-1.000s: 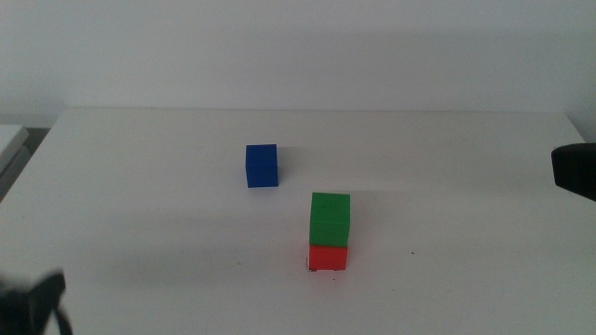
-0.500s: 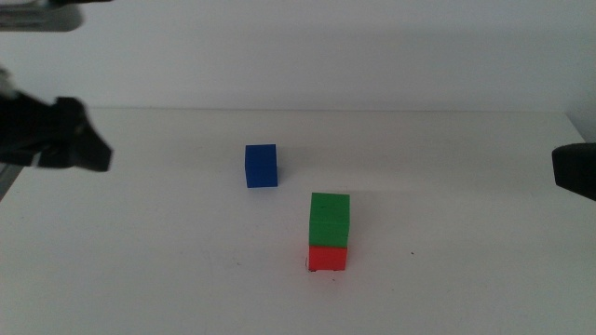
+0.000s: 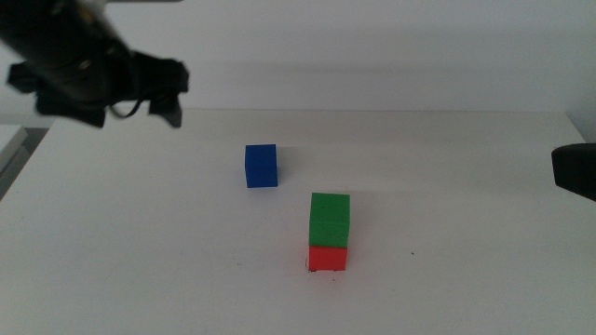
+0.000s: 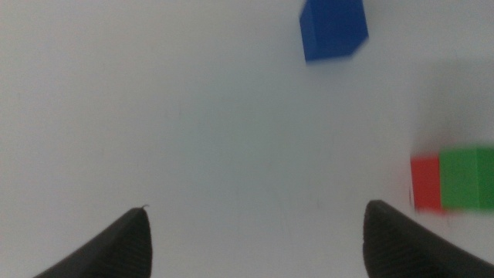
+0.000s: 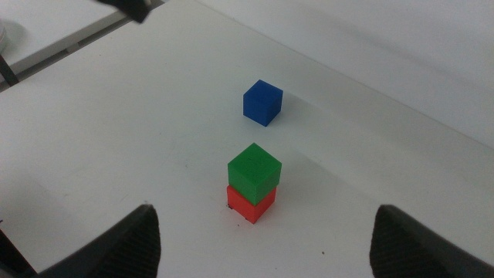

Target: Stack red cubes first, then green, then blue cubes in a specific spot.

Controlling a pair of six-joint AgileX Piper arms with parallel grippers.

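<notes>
Left gripper moved up toward blue cube, jaws apart, empty; green cube on red cube; right gripper wide apart.

The green cube is plain matte green, the red cube bright red, the blue cube deep blue. The table is plain white; the left gripper is black.

The middle view looks forward and down over the white surface from the near side, while both wrist views look down from higher up, all 3 sharing the blue cube and green-on-red stack.
</notes>
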